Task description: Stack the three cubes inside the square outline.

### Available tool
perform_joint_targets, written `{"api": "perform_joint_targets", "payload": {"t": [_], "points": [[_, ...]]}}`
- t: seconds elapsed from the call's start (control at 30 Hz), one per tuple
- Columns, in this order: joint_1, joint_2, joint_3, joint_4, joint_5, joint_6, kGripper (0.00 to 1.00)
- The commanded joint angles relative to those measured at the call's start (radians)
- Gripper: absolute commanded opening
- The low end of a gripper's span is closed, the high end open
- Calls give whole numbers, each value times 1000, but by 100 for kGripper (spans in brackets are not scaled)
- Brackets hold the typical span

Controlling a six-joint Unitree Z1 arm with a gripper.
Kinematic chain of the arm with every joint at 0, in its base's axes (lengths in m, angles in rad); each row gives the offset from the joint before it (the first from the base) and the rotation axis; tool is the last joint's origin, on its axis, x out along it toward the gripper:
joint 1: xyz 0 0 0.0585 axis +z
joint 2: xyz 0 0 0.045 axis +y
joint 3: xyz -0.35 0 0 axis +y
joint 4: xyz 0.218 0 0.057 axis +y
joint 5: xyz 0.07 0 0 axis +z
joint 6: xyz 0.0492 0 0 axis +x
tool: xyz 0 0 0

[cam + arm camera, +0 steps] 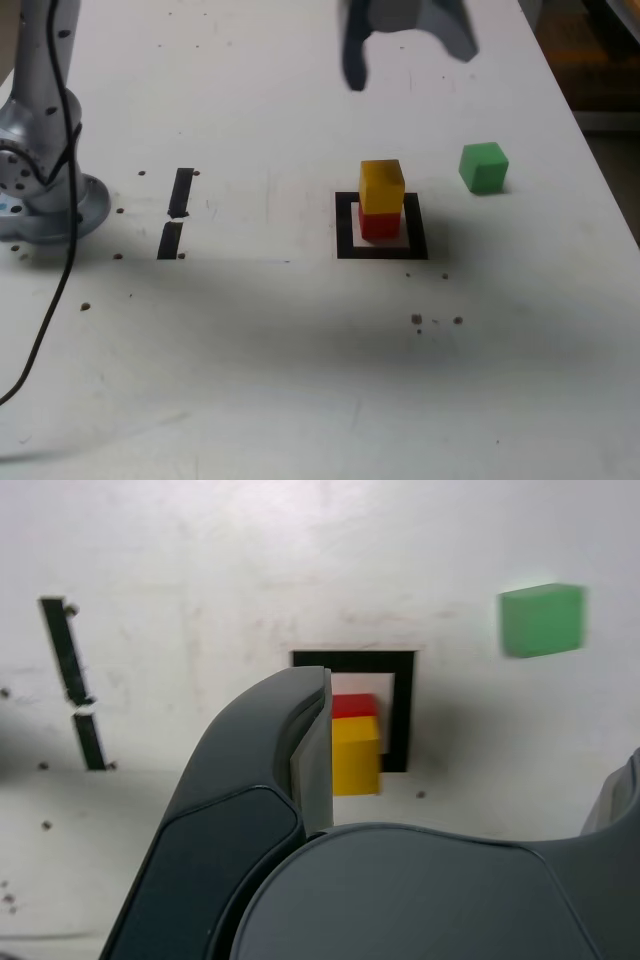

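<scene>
The claw [405, 45] hangs high above the bench [250, 350], jaws spread wide with nothing between them. Below it the yellow cube [382, 185] sits on the red cube [380, 224], both inside the square outline [346, 230]. The green cube [484, 166] lies alone on the bench, near the outline on the exterior view's right. Two short black tape strips [181, 192] lie nearly end to end on that view's left, near the arm's base [45, 200].

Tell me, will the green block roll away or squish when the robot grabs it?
Probably neither. The green cube has flat faces and sits flat on the table, so it should slide rather than roll. Its crisp edges suggest it is stiff. It looks small, so likely light.
</scene>
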Motion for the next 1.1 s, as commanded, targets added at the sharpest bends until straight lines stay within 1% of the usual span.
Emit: {"api": "perform_joint_targets", "payload": {"t": [0.0,0.07,0.13,0.23,0.37,0.47,0.5,0.67,0.87,1.07], "points": [[4,11,-136,15,11,9,100],[12,33,-171,16,10,12,100],[21,73,-203,16,-8,9,100],[33,160,-257,16,-50,1,100],[48,293,-318,16,-122,-4,99],[63,351,-329,16,-157,-1,99],[68,362,-327,16,-159,0,99],[86,382,-302,15,-146,4,99],[102,450,-316,-9,-167,13,98],[124,491,-328,-27,-162,20,96]]}}
